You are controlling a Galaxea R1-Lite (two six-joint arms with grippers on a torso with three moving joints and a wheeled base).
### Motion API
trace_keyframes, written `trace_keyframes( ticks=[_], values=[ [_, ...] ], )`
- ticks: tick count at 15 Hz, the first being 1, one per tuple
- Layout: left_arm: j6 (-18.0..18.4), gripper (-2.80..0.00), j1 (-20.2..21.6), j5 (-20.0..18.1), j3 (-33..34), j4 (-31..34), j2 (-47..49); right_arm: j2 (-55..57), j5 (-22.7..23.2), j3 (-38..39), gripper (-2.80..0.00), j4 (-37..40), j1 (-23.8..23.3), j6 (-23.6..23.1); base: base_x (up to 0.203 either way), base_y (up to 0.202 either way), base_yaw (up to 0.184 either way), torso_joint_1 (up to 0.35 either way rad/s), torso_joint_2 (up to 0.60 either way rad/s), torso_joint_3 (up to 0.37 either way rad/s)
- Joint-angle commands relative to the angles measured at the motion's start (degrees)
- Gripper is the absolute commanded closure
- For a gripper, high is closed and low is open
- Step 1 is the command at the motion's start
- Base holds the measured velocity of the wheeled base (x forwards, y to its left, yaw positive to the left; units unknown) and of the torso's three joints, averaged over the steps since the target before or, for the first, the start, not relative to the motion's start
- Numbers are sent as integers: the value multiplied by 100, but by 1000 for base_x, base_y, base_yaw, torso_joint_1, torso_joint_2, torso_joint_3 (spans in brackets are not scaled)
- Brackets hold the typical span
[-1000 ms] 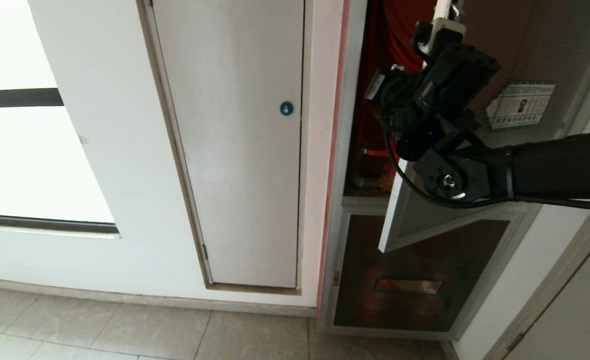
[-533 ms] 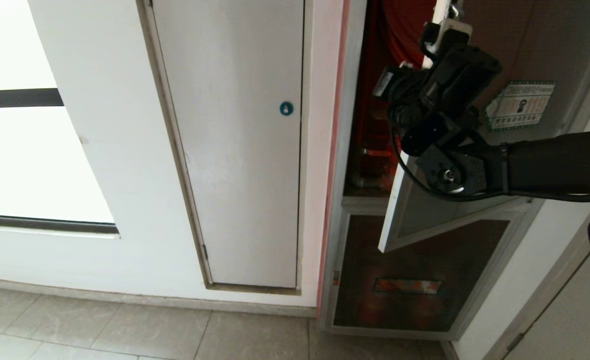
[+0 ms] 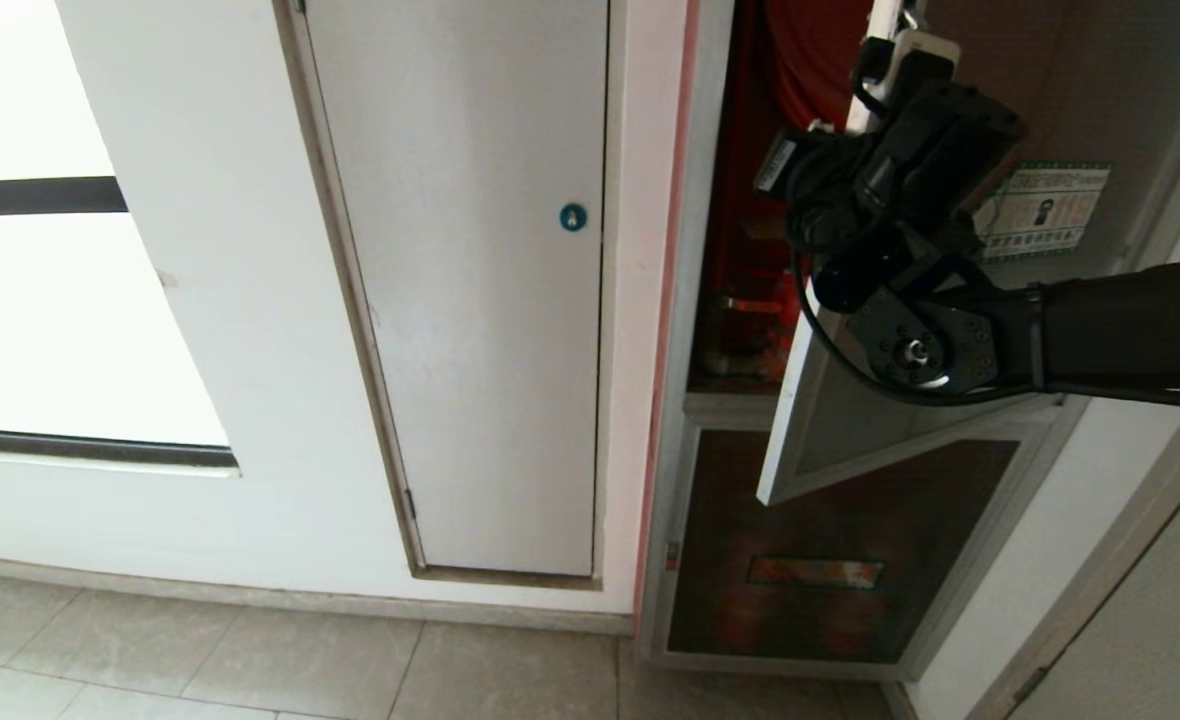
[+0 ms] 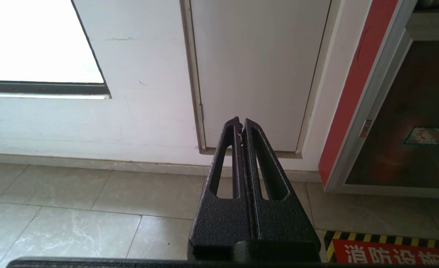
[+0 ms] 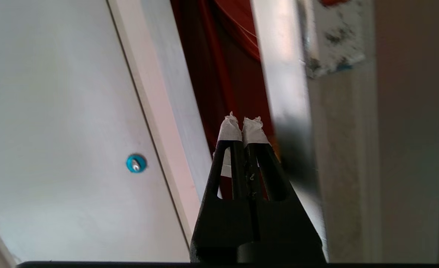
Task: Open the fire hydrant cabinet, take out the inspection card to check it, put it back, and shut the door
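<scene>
the cabinet [image 3: 710, 420] stands at the right of the head view, its silver frame set against a red strip on the wall. left of the cabinet is a plain white panel [image 3: 470, 300] with a small blue round lock [image 3: 573, 217]; further left of the cabinet is a bright window [image 3: 40, 300] with a dark sill. below the cabinet's open bay is a shorter dark glass panel [image 3: 830, 560] with an orange label [image 3: 815, 572]. grey floor tiles [image 3: 250, 660] run along the wall at the cabinet's foot. the door [image 3: 830, 430] is swung partly out from the cabinet, hinged on the cabinet's right side, its free edge standing out toward the camera across the open bay; a green-bordered sticker [image 3: 1045, 210] shows on its glass. red lining and red folds show inside the cabinet, left of the door edge. the right arm crosses in front of the door and hides much of its middle. the right gripper [image 5: 243, 128] has its taped fingertips [image 5: 230, 130] pressed together with nothing between them; it sits just beside the door's free edge, on the cabinet-interior side, contact with the edge unclear. the card is not identifiable in any view. the left gripper [image 4: 240, 128] is parked low, well left of the cabinet, fingers together and empty, facing the white panel's lower part. a red floor sign [image 4: 390, 253] with a yellow-black border lies before the cabinet.
</scene>
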Motion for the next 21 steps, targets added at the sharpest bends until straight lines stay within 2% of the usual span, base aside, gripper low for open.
trace_keyframes(
  ticks=[1, 7, 14, 21],
  values=[
    [3, 0, 4, 1, 1, -1, 7, -150, -19, 145, 0, -31, -5, -2, 0, 0, 0, 0, 0, 0],
    [3, 0, 0, 1, 1, -1, 0, -443, -36, 394, 0, -38, -14, -2, 0, 0, 0, 0, 0, 0],
    [3, 0, -2, 1, 1, -1, 7, -992, -112, 1044, 0, -41, -21, 7, 0, 0, 0, 0, 0, 0],
    [3, 0, 4, 1, 1, -1, 7, -1737, -410, 2138, 0, -124, -14, 12, 0, 0, 0, 0, 0, 0]
  ],
)
